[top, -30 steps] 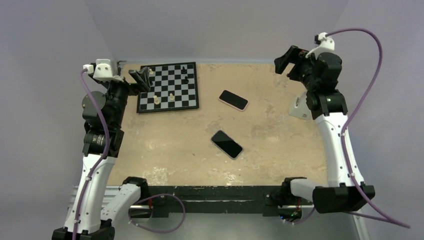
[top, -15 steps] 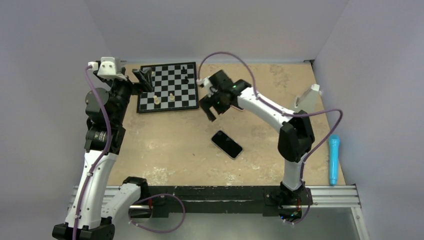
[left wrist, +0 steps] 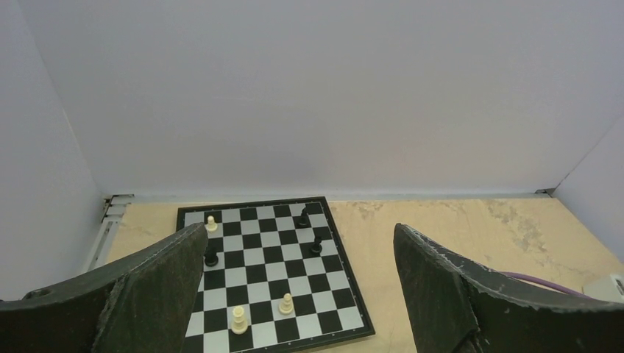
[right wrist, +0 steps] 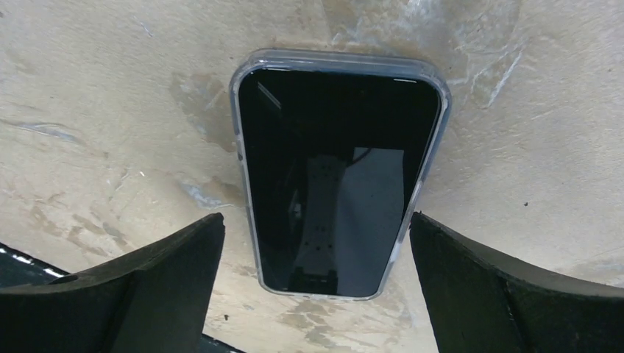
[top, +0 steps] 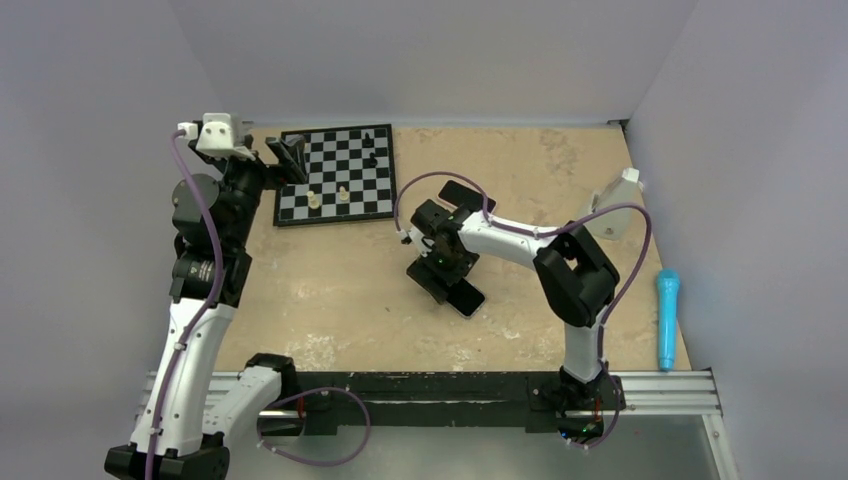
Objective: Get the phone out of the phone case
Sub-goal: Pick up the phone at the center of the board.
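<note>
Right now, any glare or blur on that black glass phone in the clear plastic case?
Right wrist view: the black glass phone is sharp, its screen mirroring a pale reflection from above. Top view: right gripper covers most of it.

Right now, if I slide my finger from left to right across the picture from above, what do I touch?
White camera on the left wrist → chessboard → right gripper → white wedge-shaped piece → blue stick-shaped tool.
</note>
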Robot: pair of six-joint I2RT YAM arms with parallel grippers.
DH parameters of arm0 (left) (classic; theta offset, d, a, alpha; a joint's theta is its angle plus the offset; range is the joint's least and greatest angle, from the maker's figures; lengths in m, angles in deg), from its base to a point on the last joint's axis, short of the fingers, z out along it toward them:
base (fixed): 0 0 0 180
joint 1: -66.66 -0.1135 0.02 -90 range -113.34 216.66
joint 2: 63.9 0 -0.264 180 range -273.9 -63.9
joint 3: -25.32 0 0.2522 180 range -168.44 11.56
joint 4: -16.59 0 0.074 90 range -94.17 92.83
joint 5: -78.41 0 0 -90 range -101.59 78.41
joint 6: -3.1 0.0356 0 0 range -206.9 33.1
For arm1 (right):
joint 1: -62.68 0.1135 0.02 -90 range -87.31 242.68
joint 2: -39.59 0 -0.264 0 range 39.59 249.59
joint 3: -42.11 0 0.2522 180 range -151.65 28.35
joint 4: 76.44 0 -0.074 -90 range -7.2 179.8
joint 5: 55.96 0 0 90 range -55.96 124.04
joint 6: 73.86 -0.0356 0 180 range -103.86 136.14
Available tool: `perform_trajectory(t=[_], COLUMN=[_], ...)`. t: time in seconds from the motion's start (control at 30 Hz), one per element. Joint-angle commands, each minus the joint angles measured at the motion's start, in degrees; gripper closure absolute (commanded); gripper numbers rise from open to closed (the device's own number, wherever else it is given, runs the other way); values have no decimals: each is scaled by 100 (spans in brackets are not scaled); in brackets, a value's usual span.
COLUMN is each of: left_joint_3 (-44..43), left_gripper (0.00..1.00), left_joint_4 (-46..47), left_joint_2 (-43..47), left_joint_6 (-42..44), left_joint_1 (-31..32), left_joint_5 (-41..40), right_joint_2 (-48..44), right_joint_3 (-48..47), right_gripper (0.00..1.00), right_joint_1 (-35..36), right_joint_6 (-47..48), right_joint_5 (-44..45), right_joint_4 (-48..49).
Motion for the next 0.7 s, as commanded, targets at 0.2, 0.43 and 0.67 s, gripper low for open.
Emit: perform_trajectory(t=[0.2,0.43,0.67], left_joint_3=[-166,-183,-337], left_gripper=[0,0,0], left_joint_4=[123,92,-104], left_joint_2=[-84,-145,-352], left_joint_6=[-118,-184,-408], left_joint_1=[19,18,18], left_joint_5=[97,217,372], right_joint_2=[-337,-2,-183], right_joint_3=[385,279,516], right_gripper=[1,1,9], right_joint_1=[8,21,34], right_joint_6=[-307,-708,-933], right_joint_5=[-44,938,1345], right_joint_4=[640,650,865])
